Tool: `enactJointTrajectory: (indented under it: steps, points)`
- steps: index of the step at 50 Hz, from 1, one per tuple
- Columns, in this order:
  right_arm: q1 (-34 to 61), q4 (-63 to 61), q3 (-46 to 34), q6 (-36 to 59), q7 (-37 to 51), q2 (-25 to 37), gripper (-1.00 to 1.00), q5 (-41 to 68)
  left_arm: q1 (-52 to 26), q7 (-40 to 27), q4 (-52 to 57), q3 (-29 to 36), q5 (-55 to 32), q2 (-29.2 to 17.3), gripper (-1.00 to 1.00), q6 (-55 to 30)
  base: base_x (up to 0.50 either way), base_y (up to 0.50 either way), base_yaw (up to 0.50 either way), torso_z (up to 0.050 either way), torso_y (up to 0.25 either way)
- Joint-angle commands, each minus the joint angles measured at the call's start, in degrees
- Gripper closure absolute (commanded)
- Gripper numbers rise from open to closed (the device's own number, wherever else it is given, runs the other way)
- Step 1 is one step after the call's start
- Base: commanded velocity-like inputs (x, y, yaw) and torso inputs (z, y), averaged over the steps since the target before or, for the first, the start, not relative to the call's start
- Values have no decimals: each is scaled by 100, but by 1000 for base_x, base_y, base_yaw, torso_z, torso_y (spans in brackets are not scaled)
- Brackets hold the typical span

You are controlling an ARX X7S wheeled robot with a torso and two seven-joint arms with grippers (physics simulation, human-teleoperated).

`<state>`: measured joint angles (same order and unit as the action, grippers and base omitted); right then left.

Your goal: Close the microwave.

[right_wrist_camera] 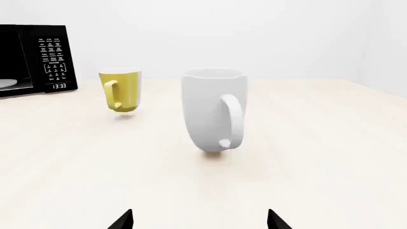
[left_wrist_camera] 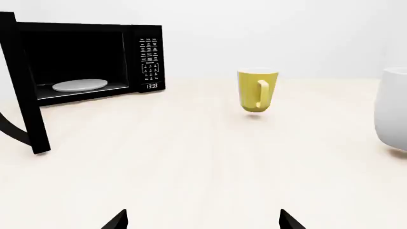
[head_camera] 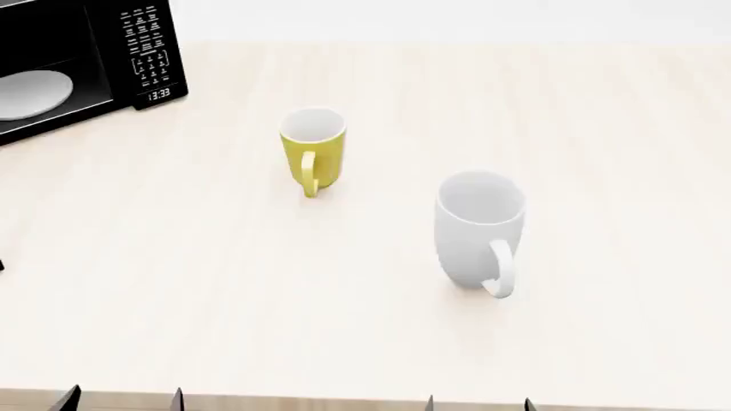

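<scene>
The black microwave (left_wrist_camera: 83,62) stands at the table's far left with its door (left_wrist_camera: 25,90) swung wide open; the white turntable plate (left_wrist_camera: 79,85) and keypad (left_wrist_camera: 150,59) show. It also shows in the head view (head_camera: 80,60) and the right wrist view (right_wrist_camera: 38,59). My left gripper (left_wrist_camera: 202,220) is open and empty, low over the table's near edge, well short of the door; it shows in the head view (head_camera: 123,399). My right gripper (right_wrist_camera: 199,220) is open and empty, also near the front edge (head_camera: 478,402).
A yellow mug (head_camera: 312,150) stands mid-table to the right of the microwave. A larger white mug (head_camera: 480,229) stands nearer and to its right, right in front of my right gripper. The pale wooden table (head_camera: 639,171) stretches wide.
</scene>
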<state>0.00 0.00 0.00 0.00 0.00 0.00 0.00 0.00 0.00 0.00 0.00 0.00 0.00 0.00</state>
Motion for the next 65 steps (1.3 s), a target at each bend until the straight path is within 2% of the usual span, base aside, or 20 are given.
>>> enactJointTrajectory:
  steps: [1,25,27,29,32,34,38,41,53,65]
  points:
    - [-1,47,-109,-52,90,88,-100,122,19,-70,28,125,-111,-91,-100,-76,0,0,0,0,0]
    - [18,29,-455,-85,490,383,-100,370,46,-363,36,447,-478,-383,-100,212,0,0,0,0,0]
    - [-29,-177,-447,-461,547,393,-100,345,85,-466,335,386,-484,-400,-100,313,0,0,0,0,0]
    - [-72,-544,-392,-1149,569,391,-100,387,156,-656,866,375,-192,-471,-100,628,0,0,0,0,0]
    - [-152,-1178,-305,-2111,649,426,-100,322,228,-750,1705,268,-200,-543,-100,856,0,0,0,0,0]
    - [-188,-1486,-236,-2489,706,431,-100,423,273,-860,2080,282,171,-622,-100,1156,0,0,0,0,0]
    - [-205,-1642,-208,-2698,805,467,-100,252,354,-962,2569,274,276,-658,-100,1438,0,0,0,0,0]
    - [-211,-1705,-216,-2668,849,489,-100,303,416,-1029,2757,312,484,-686,-100,1630,0,0,0,0,0]
    - [-213,-1651,-317,-2661,1009,560,-100,52,445,-1079,2710,428,335,-758,-100,1596,0,17,0,0,0]
    - [-235,-1584,-390,-2772,1198,606,-100,-187,452,-1136,2667,516,282,-828,-100,1565,0,483,0,0,0]
